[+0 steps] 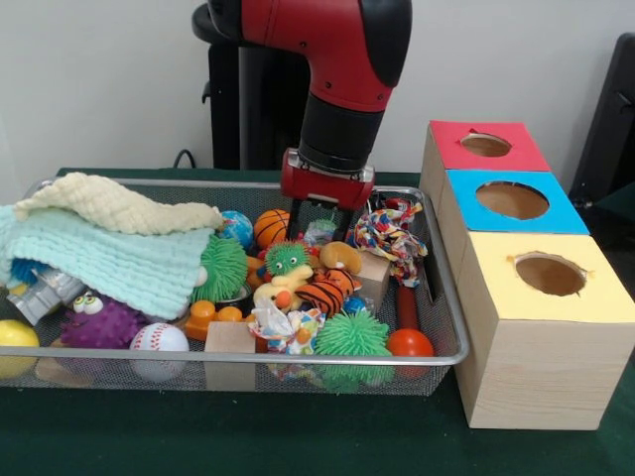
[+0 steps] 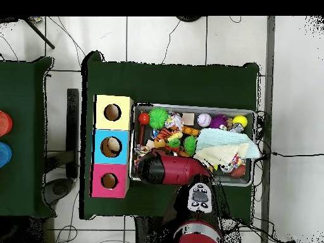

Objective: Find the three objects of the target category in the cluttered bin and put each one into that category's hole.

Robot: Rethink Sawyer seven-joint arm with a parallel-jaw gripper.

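A wire-mesh bin holds a pile of toys. My gripper is lowered into the back middle of the bin, its tips hidden among the toys between an orange basketball and a knotted rope toy. Just in front of it sit a green fuzzy monster and a tiger-striped toy. To the right stand three boxes with holes: red, blue, yellow. In the overhead view the arm covers the gripper, and the boxes line the bin's left side.
Yellow and mint cloths cover the bin's left half. Near the front rim lie a baseball, a purple monster, a yellow ball, a wooden block, a green spiky ball and a red ball.
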